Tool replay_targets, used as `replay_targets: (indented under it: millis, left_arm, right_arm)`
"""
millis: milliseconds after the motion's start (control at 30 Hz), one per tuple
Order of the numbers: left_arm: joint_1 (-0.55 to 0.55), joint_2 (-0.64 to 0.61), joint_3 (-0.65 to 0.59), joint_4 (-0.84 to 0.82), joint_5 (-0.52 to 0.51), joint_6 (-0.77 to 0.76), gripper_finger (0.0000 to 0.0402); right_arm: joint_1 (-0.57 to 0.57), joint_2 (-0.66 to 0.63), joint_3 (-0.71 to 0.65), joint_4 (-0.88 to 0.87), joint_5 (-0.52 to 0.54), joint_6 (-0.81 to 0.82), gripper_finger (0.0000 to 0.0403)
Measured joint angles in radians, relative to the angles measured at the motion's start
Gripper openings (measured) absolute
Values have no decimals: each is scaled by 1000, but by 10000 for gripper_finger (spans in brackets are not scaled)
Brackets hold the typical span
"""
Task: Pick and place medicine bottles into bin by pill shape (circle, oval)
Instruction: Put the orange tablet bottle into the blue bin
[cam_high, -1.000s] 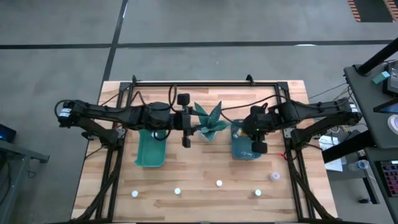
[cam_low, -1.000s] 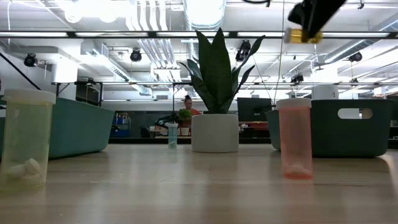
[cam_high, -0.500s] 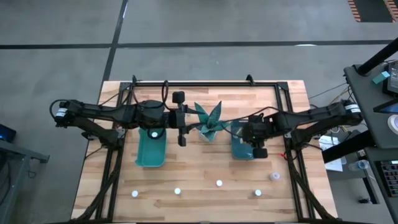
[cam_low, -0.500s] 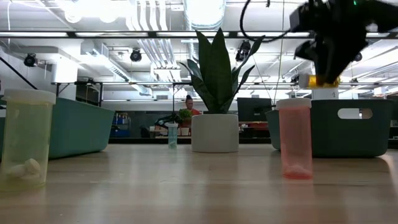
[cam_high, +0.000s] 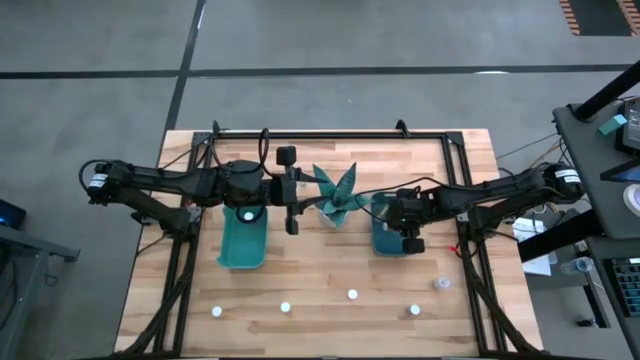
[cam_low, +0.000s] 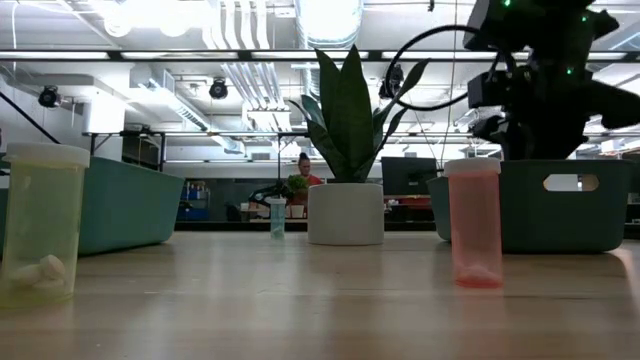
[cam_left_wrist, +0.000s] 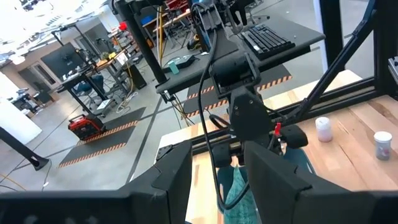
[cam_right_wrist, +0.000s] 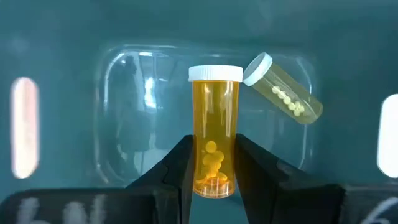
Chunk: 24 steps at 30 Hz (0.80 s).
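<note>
Over the right bin (cam_high: 385, 240), the right gripper (cam_right_wrist: 211, 163) points down inside, fingers (cam_right_wrist: 180, 165) clamped on an amber bottle (cam_right_wrist: 213, 152) with a white cap and pills at its base. A yellowish bottle (cam_right_wrist: 285, 89) lies tilted on the bin floor just beside it. The left gripper (cam_high: 290, 205) hangs near the plant (cam_high: 337, 195), beside the left bin (cam_high: 243, 240), fingers slightly apart, holding nothing. Five bottles stand along the counter's (cam_high: 320, 275) front: four in a row (cam_high: 285, 307), one (cam_high: 440, 284) farther right. In the low view a pink bottle (cam_low: 474, 222) and a pale one (cam_low: 40, 222) stand upright.
</note>
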Motion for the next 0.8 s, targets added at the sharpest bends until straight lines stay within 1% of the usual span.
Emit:
replay_targets:
  millis: [233,800]
  left_arm:
    - [0,0,0,0,0,0,131]
    - [0,0,0,0,0,0,131]
  right_arm:
    - [-31,1,-35,43,-1,-31,91]
    - [-31,2,-132,158,-4,-28,91]
